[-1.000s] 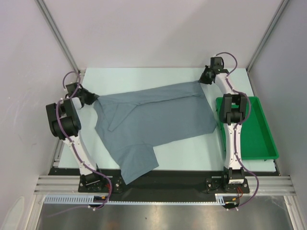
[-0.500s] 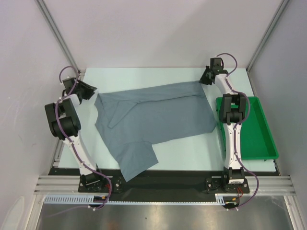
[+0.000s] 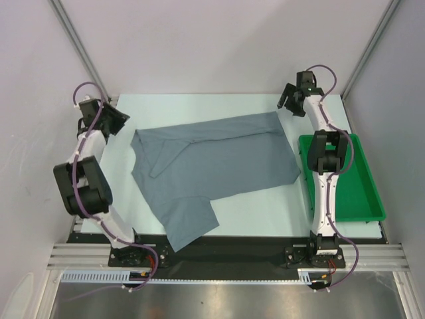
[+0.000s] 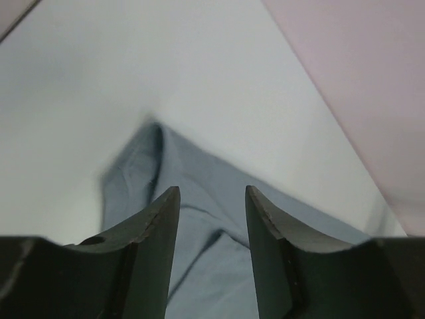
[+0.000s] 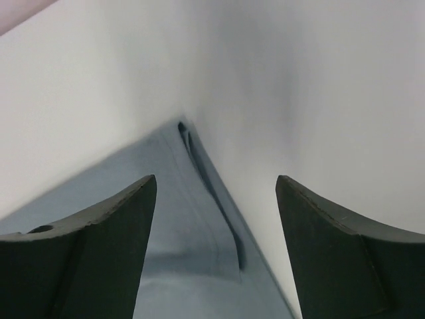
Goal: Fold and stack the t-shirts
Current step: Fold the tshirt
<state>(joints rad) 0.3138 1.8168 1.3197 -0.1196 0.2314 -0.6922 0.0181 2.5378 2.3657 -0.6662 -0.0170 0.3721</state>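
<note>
One slate blue-grey t-shirt (image 3: 212, 169) lies spread and partly folded over the pale table, one flap reaching toward the near edge. My left gripper (image 3: 117, 122) hangs open just off the cloth's far left corner, nothing between its fingers; in the left wrist view the t-shirt (image 4: 212, 252) lies below the left gripper (image 4: 211, 194). My right gripper (image 3: 287, 104) is open above the far right corner, apart from the cloth. The right wrist view shows the shirt's corner (image 5: 192, 232) under the wide-apart fingers of the right gripper (image 5: 216, 179).
A green plastic tray (image 3: 362, 193) stands at the table's right edge, beside the right arm. White walls close in the back and both sides. The table's (image 3: 199, 106) far strip lies behind the shirt.
Both grippers have opened and let go of the shirt's far corners. The left gripper has drawn back left and up; the right has lifted slightly. The cloth has settled flat.
</note>
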